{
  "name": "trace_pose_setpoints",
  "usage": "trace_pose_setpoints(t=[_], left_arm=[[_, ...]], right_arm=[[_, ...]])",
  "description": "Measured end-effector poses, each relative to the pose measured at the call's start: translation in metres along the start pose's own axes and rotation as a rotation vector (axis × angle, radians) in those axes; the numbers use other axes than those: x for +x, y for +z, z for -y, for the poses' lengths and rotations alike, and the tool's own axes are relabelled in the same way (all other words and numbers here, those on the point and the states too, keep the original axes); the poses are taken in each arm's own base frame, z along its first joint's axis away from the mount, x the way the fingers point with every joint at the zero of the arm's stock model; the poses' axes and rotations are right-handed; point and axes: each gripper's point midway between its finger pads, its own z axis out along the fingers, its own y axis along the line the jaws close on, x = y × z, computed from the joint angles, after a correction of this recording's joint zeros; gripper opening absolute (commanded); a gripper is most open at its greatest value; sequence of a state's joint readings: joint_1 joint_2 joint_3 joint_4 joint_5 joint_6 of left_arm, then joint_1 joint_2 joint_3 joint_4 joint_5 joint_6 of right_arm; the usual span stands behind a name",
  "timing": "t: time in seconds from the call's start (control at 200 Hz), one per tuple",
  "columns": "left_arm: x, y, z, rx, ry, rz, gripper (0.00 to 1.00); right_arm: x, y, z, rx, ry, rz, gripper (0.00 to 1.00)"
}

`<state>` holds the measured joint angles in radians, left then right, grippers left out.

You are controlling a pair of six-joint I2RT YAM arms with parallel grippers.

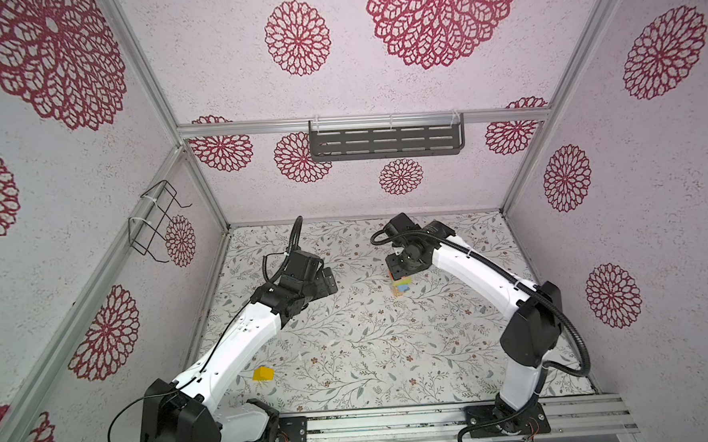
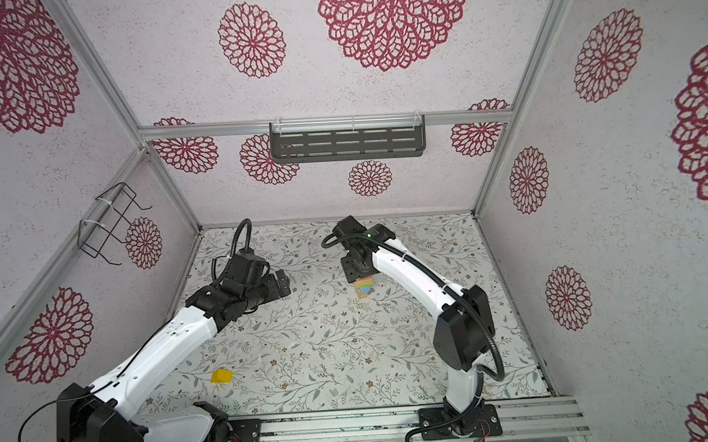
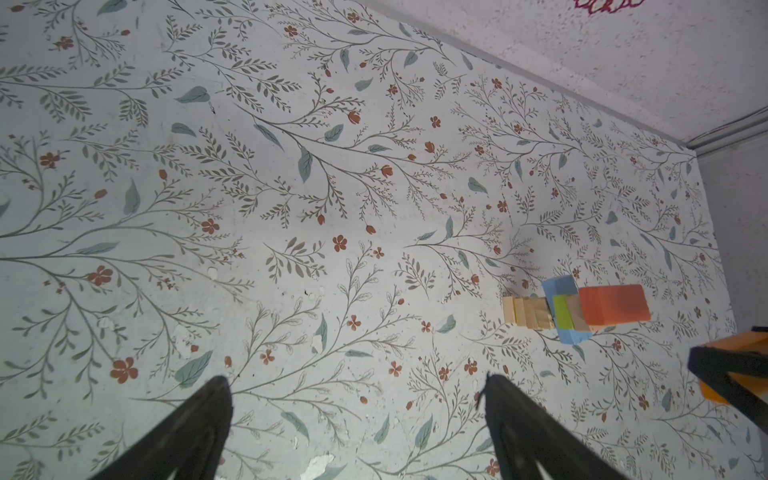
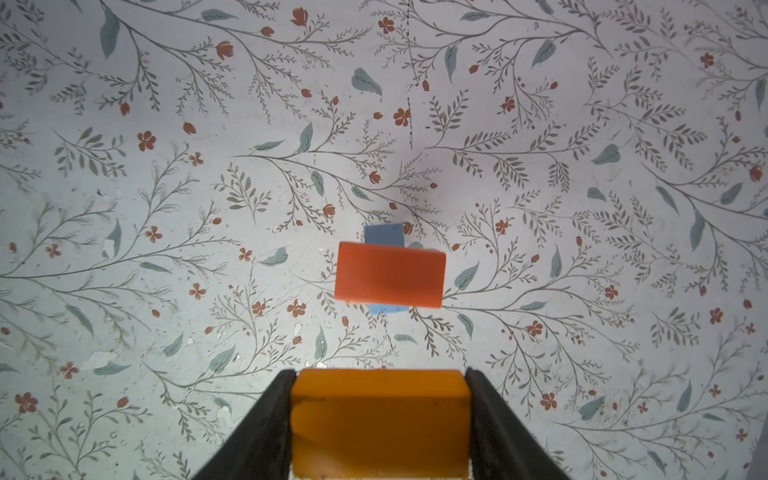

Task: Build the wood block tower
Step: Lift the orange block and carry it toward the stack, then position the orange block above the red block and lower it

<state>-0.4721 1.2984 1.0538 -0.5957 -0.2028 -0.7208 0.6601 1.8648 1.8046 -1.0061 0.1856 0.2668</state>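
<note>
**Right arm over the tower with an orange block, left arm off to the side and wide open**

The right arm [image 1: 471, 265] is rooted at the near right corner of the floral-patterned worktop [image 1: 372, 354]. It bends at a high elbow and arcs its forearm toward the far edge. The wrist is folded so the right gripper [image 4: 380, 372] points pretty much straight down. Its jaws are about half closed, clamped flat on two sides of an orange painted wooden block [image 4: 380, 419].

The wood block tower [image 1: 401, 287] stands in the far half of the worktop, a bit right of the middle, right below that gripper. In the right wrist view its top piece is a red-orange bar [image 4: 390, 276]. That bar lies crosswise above a light blue bar [image 4: 384, 235], which pokes out on both sides. The left wrist view shows a gap between the held block and the tower top, so no contact. That same view shows plain wood pieces at the bottom of the stack and a lime green piece [image 3: 561, 311] higher up.

The left arm [image 1: 242, 340] starts at the near left corner and reaches toward the middle of the worktop. The left gripper [image 3: 356, 379] is angled down at bare worktop, jaws spread wide with nothing between them, well apart from the tower.

A yellow wooden block [image 1: 263, 374] lies alone near the near left corner, just beside the left arm.
</note>
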Motion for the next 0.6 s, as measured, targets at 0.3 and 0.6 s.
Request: trace_pose_setpoints(t=[0.3, 0.6], left_arm=[[0.005, 0.021, 0.003, -0.007, 0.016, -0.028, 0.97], [0.008, 0.032, 0.001, -0.021, 0.022, -0.041, 0.97]], right_arm=[[-0.011, 0.019, 0.007, -0.016, -0.022, -0.034, 0.51], [-0.014, 0.021, 0.008, -0.059, -0.004, -0.035, 0.52]])
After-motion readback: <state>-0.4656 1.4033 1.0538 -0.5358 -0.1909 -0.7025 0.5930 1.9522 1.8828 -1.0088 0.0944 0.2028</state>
